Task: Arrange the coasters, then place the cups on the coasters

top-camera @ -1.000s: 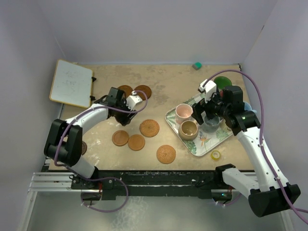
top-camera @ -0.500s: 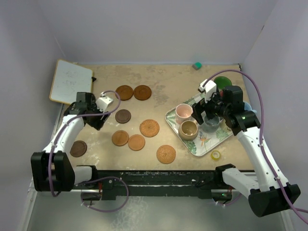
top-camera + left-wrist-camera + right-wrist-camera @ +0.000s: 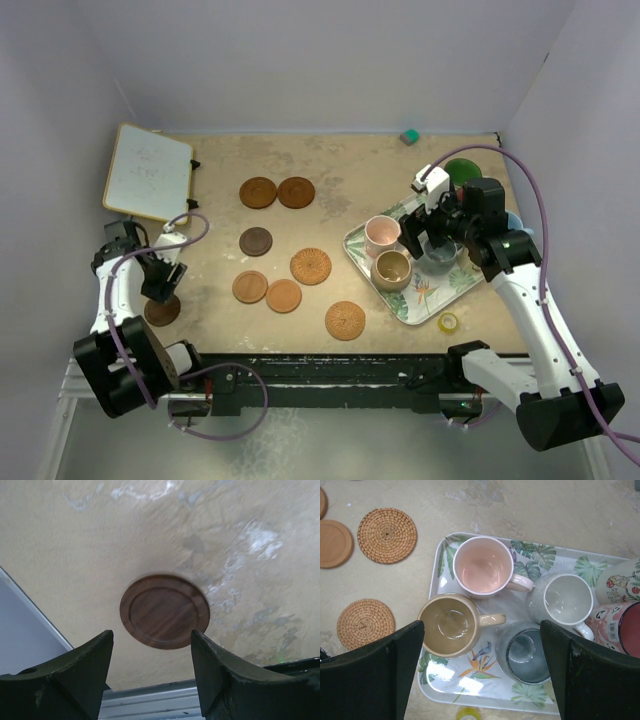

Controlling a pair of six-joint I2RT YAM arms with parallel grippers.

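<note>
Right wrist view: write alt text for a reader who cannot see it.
A pink mug, tan mug, grey mug and slate mug stand on a leaf-patterned tray, seen from above, framed by the open right gripper. Two woven coasters lie left of it.

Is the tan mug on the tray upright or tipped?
Upright. In the right wrist view the tan mug shows its round mouth facing straight up, standing on the tray.

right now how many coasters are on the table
8 coasters: two side by side at the back; one dark below them; four clustered nearer, two woven; one dark at the front-left edge. None seem hidden.
</note>
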